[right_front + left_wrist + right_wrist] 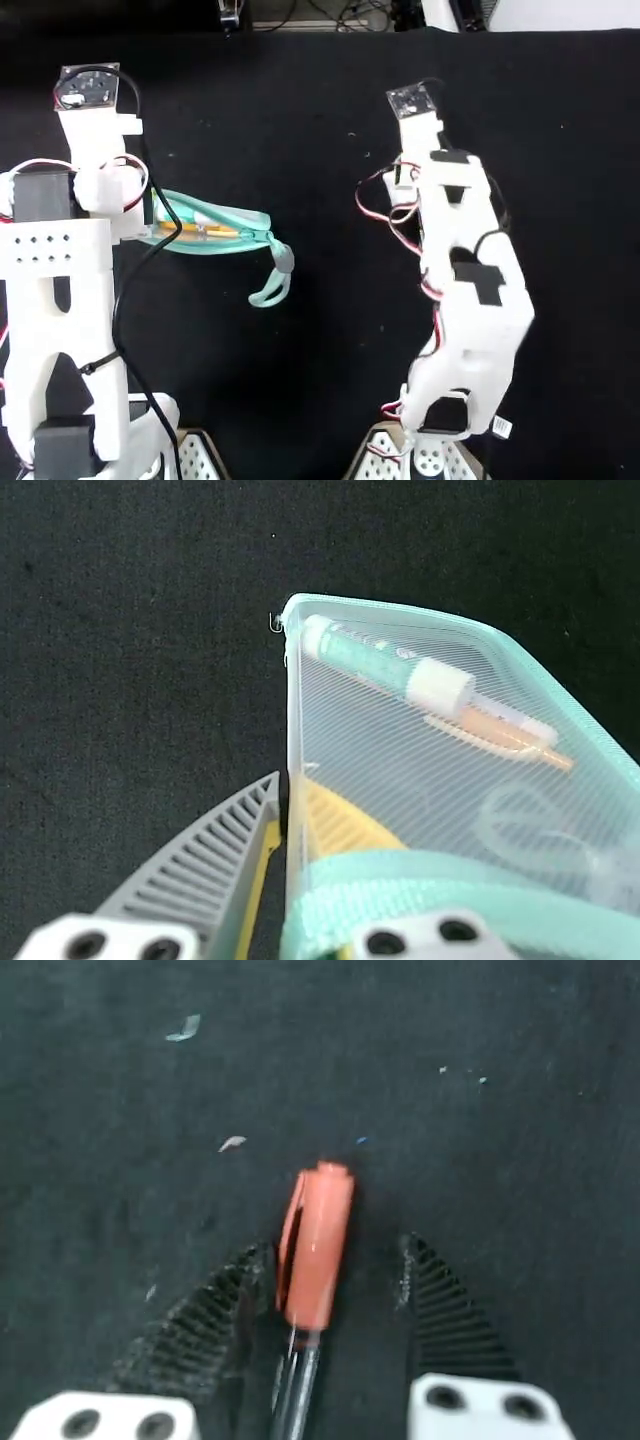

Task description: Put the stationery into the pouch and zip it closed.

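My left gripper is shut on the edge of a translucent teal pouch, holding it above the black table. Inside the pouch lie a teal-and-white tube and an orange item. In the high view the pouch sticks out sideways from the left gripper, its zip strap dangling. My right gripper is open, low over the table, its fingers on either side of a pen with a red cap. The right finger stands apart from the pen.
The black tablecloth covers the whole table. The right arm stretches along the right half. Small bits of litter lie on the cloth beyond the pen. Cables run along the far edge.
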Available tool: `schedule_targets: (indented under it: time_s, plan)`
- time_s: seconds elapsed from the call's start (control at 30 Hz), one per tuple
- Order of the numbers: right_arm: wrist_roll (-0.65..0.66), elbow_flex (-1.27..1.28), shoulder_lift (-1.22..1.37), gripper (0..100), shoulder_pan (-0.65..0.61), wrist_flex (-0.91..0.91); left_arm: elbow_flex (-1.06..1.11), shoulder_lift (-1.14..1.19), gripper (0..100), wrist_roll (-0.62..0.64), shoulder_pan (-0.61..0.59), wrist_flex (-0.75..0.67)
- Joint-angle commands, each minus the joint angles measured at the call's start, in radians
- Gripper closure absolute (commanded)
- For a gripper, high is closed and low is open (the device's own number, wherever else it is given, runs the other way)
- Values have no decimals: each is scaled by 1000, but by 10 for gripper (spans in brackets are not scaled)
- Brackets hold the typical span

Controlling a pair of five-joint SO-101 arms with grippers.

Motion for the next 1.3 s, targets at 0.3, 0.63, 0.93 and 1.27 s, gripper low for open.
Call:
schedule_targets:
  time_s: [0.3,0.63,0.93,1.27]
  plan:
    - [60,-74,-27,984,11,25,4,8,970,2,2,2]
    - [74,262,-549,987,-71,35,4,8,970,2,4,2]
    - [63,575,-1254,987,-222,137,4,8,970,2,4,2]
    - [-34,650,-2045,986,-606,52,5,8,970,2,4,2]
